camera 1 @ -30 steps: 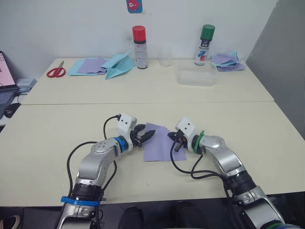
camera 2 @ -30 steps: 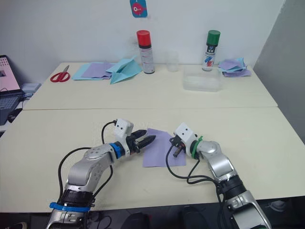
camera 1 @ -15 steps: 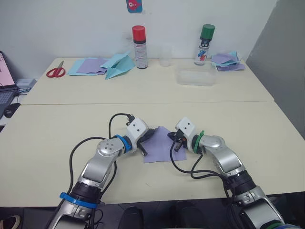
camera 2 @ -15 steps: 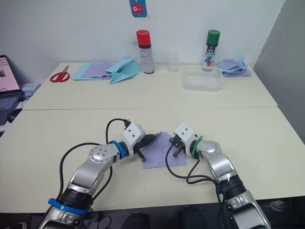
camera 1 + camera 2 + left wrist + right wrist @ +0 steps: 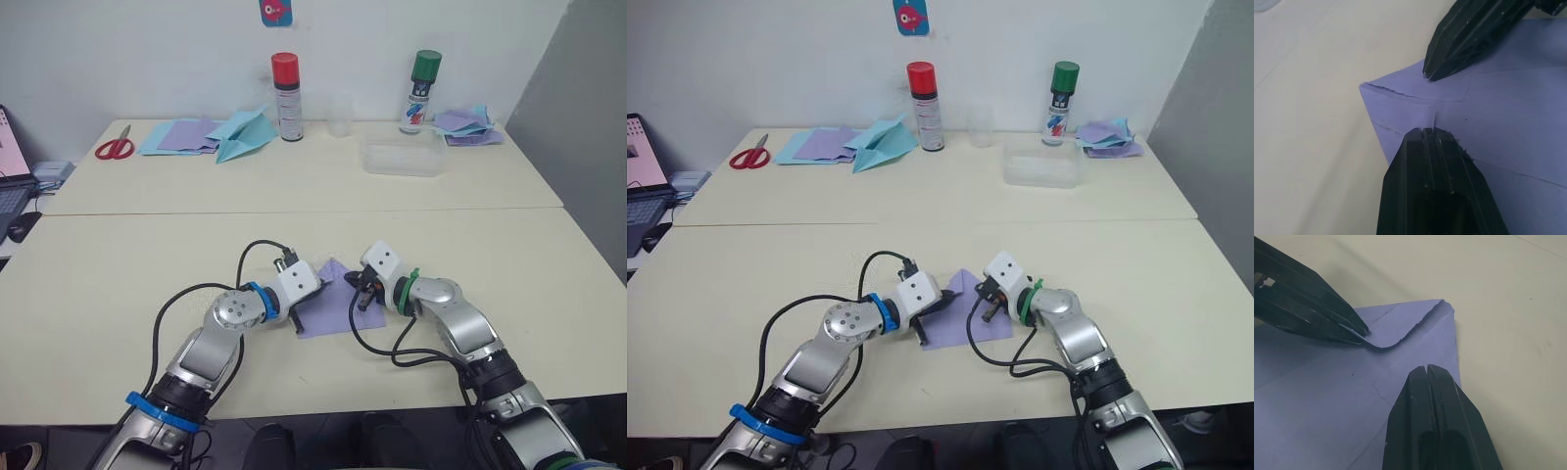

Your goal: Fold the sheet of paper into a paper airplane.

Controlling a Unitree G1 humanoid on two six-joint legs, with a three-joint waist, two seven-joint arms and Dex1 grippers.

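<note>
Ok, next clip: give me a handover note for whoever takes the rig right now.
Left gripper: closed, fingers pinching the sheet of paper.
Right gripper: closed, at the opposite side, fingertips over the sheet.
Sheet lies on the near table between both arms, creased, not yet an airplane.
Done: some creases and the back right corner fold only.
Left: all the other airplane folds.

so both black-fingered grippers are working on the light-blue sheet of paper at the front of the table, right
Not quite: the sheet of paper is lavender, not light blue, as the left eye view shows. The left gripper and the right gripper are both working on it at the front of the table; the light-blue sheets lie at the far edge.
</note>
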